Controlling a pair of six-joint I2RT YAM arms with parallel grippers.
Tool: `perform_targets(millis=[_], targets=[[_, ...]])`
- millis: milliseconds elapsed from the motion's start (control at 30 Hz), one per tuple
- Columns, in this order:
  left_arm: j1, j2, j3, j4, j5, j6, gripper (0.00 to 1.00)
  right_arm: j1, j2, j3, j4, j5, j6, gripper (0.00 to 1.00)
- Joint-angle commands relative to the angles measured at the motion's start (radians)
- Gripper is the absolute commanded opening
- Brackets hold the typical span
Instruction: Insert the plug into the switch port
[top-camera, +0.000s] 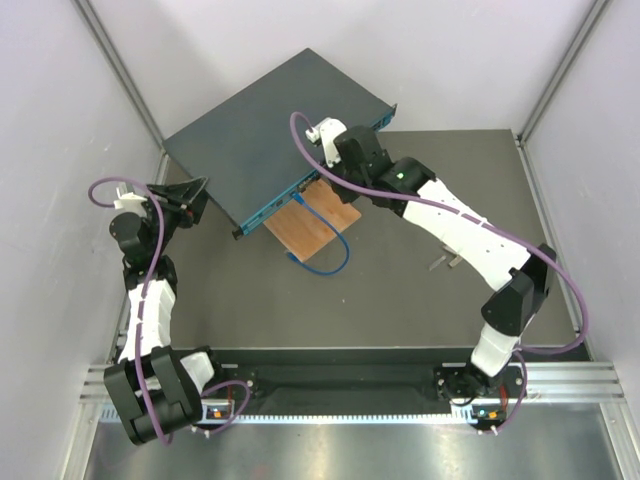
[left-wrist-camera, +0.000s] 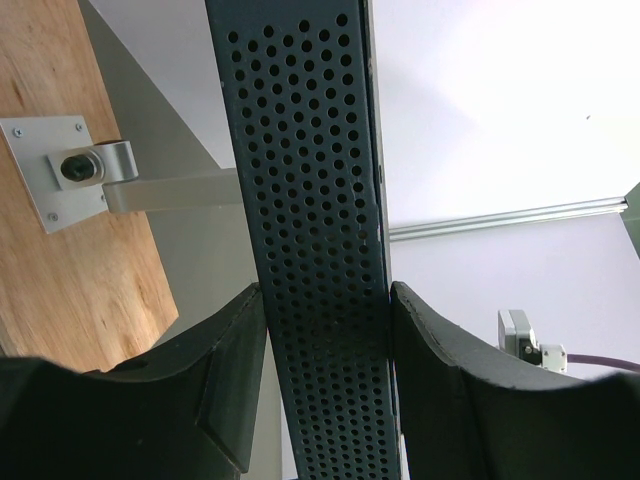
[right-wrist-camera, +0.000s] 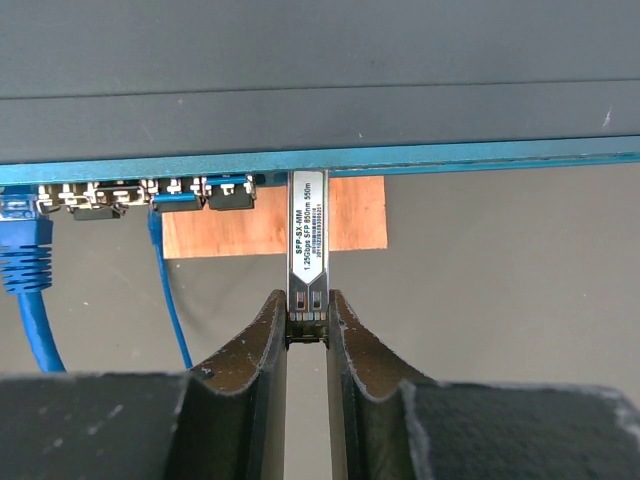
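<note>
A: Left side?
B: Left gripper (left-wrist-camera: 325, 335) is squeezing the switch (left-wrist-camera: 310, 150) by its perforated edge, jaws closed on it.
A: Right?
B: Right gripper (right-wrist-camera: 307, 322) is pinching the plug (right-wrist-camera: 307, 235) at its tail, jaws narrow. Plug's far end is meeting the teal port row (right-wrist-camera: 130, 192); depth, can't tell.
A: Beyond?
B: Blue cable (right-wrist-camera: 22, 265) is hanging from a port further left. Switch is held up above the table (top-camera: 400, 290), left of center, overlapping a wooden board (right-wrist-camera: 355, 215).
</note>
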Motion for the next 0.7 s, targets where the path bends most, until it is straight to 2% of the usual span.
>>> perform_targets(millis=[0,667], targets=[[-0.041,0.001,0.024,0.003,0.022,0.078,0.00,0.010,0.002,0.073,0.002,0.030,-0.001,0.00],[-0.041,-0.005,0.009,0.003,0.017,0.081,0.00,0.013,0.016,0.119,-0.015,-0.030,0.011,0.00]])
